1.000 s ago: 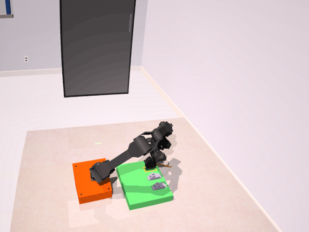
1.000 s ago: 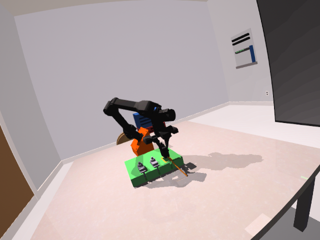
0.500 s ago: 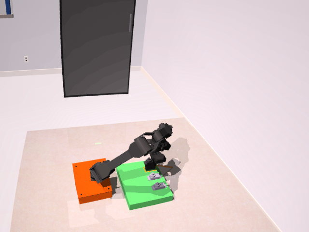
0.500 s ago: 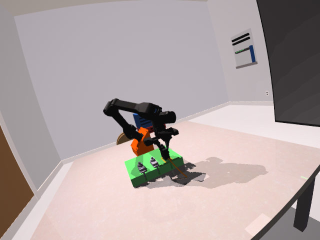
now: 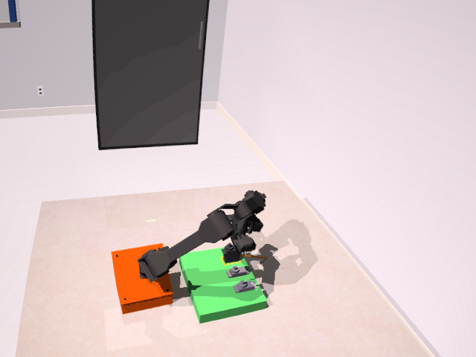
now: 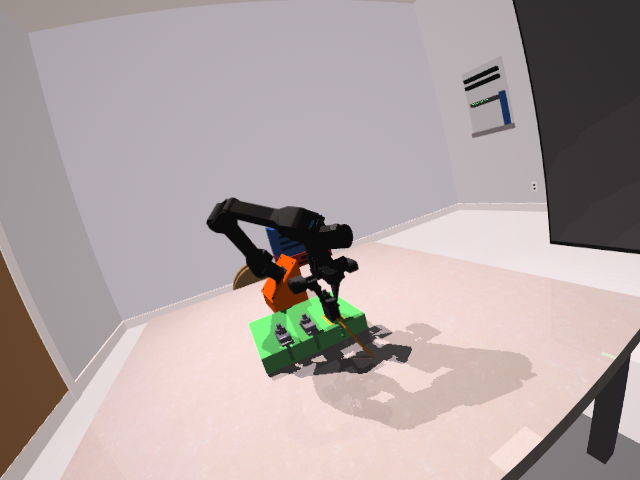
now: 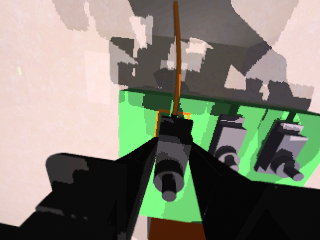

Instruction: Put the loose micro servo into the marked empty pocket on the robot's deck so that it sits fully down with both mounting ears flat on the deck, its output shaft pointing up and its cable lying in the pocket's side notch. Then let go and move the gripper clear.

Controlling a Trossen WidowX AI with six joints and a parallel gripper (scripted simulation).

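My gripper (image 5: 232, 250) (image 6: 330, 303) (image 7: 173, 143) is shut on the loose dark micro servo (image 5: 230, 255) (image 6: 332, 311) (image 7: 172, 131). The servo is upright with its output shaft pointing up, over the marked pocket on the green deck (image 5: 215, 305) (image 6: 263, 346) (image 7: 134, 135). The pocket's orange outline (image 5: 231, 263) (image 6: 326, 320) (image 7: 157, 124) shows partly around it; the servo hides the opening. The exact gap under the mounting ears cannot be told. The orange-brown cable (image 5: 254, 256) (image 6: 356, 338) (image 7: 178, 65) runs outward over the deck's outer edge, on the notch side.
Two grey servos sit in the deck beside the marked pocket: the nearer one (image 5: 236, 271) (image 6: 307, 324) (image 7: 232, 137) and the farther one (image 5: 244, 285) (image 6: 282, 335) (image 7: 287, 141). The orange base block (image 5: 140, 288) (image 6: 279, 299) stands behind the deck, under the arm.
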